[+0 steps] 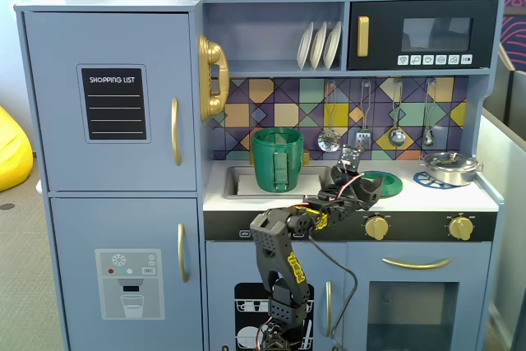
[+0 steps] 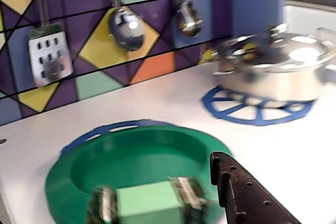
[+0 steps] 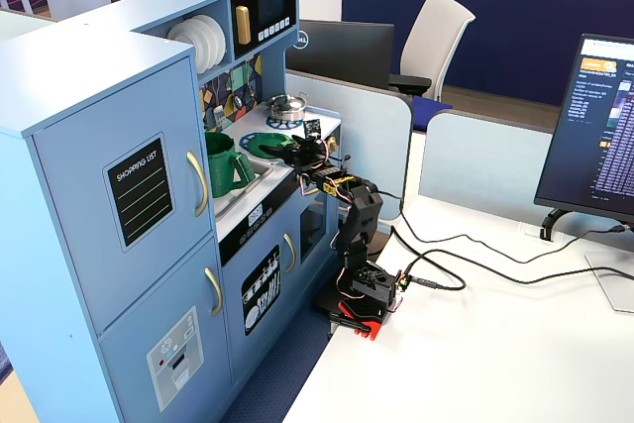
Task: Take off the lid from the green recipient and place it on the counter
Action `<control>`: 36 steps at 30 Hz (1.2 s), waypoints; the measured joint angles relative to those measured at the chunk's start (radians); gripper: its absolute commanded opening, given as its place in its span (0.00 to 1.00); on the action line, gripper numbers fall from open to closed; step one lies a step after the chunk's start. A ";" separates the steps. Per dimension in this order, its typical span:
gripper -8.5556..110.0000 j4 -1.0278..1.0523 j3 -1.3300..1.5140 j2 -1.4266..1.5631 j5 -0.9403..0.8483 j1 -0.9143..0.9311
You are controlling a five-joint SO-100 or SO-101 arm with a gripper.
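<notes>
A: The lid (image 1: 380, 183) lies flat on the white counter (image 1: 460, 196), handle up, over a blue burner ring (image 2: 113, 129), at three o'clock from the open green pot (image 1: 278, 159) in the sink (image 1: 238, 182).

B: The wrist view adds the silver pan (image 2: 275, 69) at one o'clock and a hanging spatula (image 2: 50, 56) at eleven.

A: And the pincer (image 1: 355, 172)?

B: Right at the lid's near rim; one dark finger (image 2: 247, 192) shows, so I can't tell how wide it stands.

Lid (image 1: 380, 183) on counter (image 1: 460, 197), right of recipient (image 1: 277, 159)
</notes>
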 measured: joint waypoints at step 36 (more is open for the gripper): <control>0.25 0.884 0.268 0.865 -0.112 -0.245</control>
